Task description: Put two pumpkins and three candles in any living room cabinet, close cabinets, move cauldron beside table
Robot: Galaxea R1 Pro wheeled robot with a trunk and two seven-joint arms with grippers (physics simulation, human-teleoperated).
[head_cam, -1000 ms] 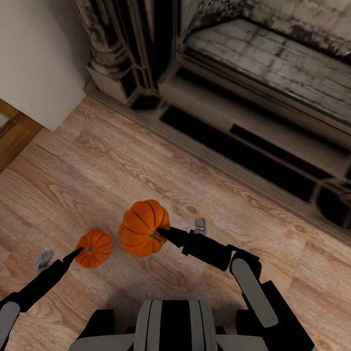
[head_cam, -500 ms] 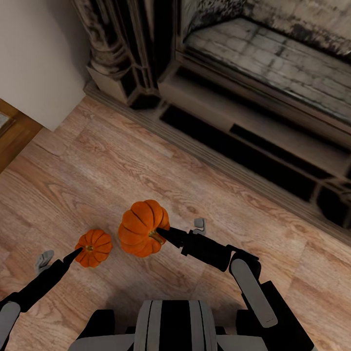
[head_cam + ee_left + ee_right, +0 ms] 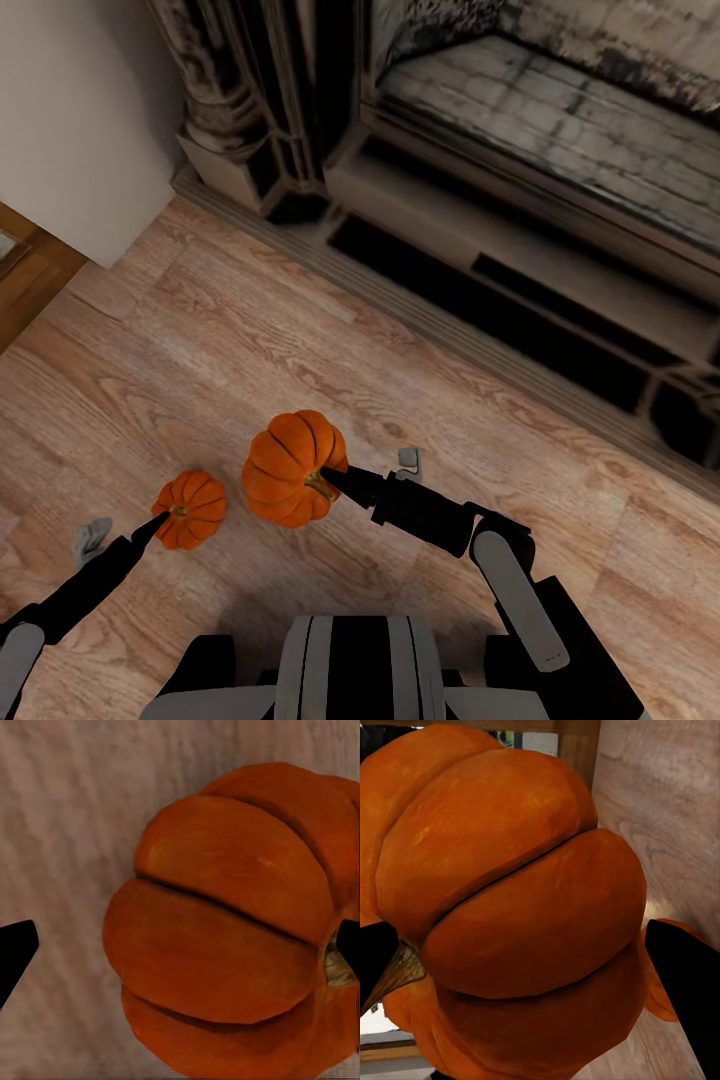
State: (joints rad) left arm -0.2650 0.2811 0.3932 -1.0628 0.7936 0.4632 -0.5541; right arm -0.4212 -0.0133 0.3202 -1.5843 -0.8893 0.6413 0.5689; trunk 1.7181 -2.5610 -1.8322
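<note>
Before the fireplace (image 3: 520,200), the right tool pinches a rigid, light-looking pumpkin at its stem, the larger pumpkin (image 3: 290,465); the left tool (image 3: 160,520) is open at the smaller pumpkin (image 3: 192,508).

A light, grained wooden plank floor (image 3: 200,330) runs up to a dark, weathered stone fireplace surround (image 3: 480,250) with a carved column base (image 3: 235,150). Inside it lies a pale grey brick hearth (image 3: 560,120). A plain off-white wall (image 3: 70,120) stands beside the column, with brown wooden trim (image 3: 25,275) below it.
</note>
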